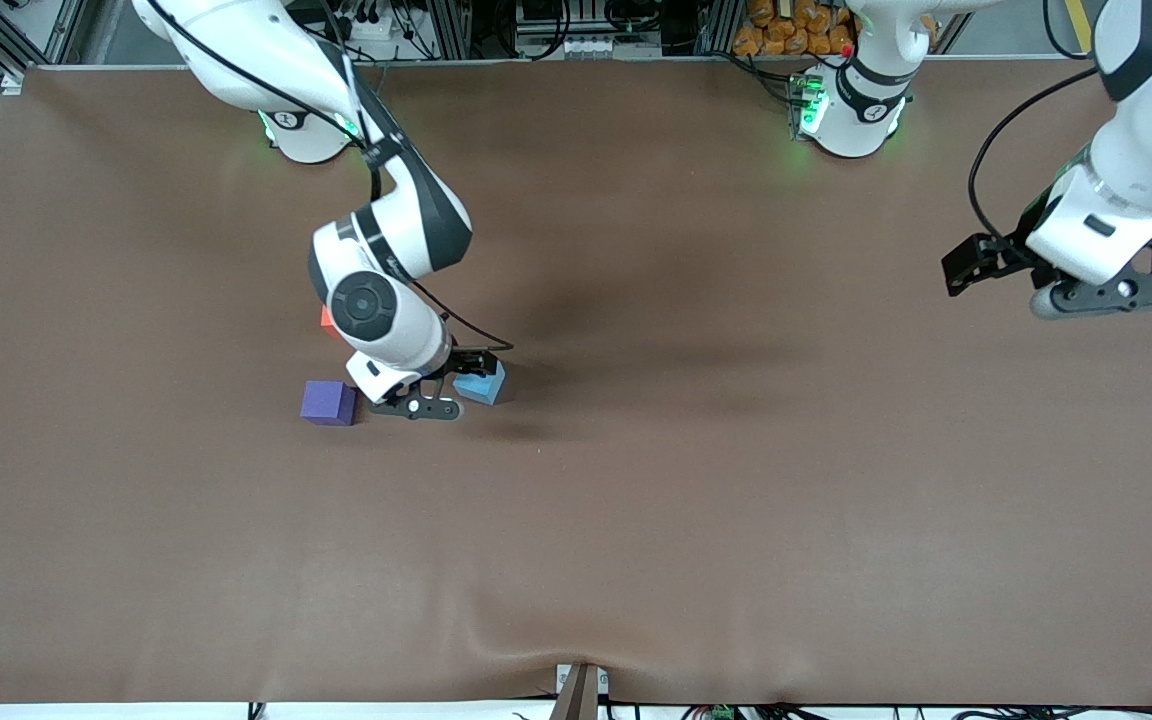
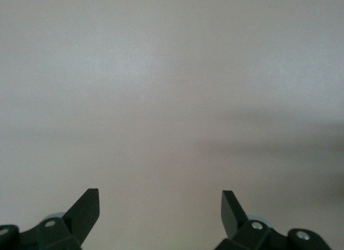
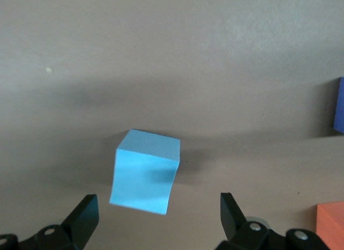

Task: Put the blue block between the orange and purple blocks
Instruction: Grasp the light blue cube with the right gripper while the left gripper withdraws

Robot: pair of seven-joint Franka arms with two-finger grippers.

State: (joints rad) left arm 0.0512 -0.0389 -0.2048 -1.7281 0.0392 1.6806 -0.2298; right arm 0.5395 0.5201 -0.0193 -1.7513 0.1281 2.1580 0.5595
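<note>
Brown cloth table [image 1: 696,480] — matte blue block [image 3: 145,172]

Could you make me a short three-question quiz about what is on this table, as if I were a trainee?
1. True or false: the right pincer is clamped on the blue block.
2. Which block is mostly hidden under the right arm in the front view: A the purple block, B the orange block, C the blue block?
3. Fill in: the left pincer hangs open over bare ____.

Key:
1. False. Its fingers stand open, with the block on the table below them.
2. B.
3. Table, at the left arm's end, away from all three blocks.
</note>
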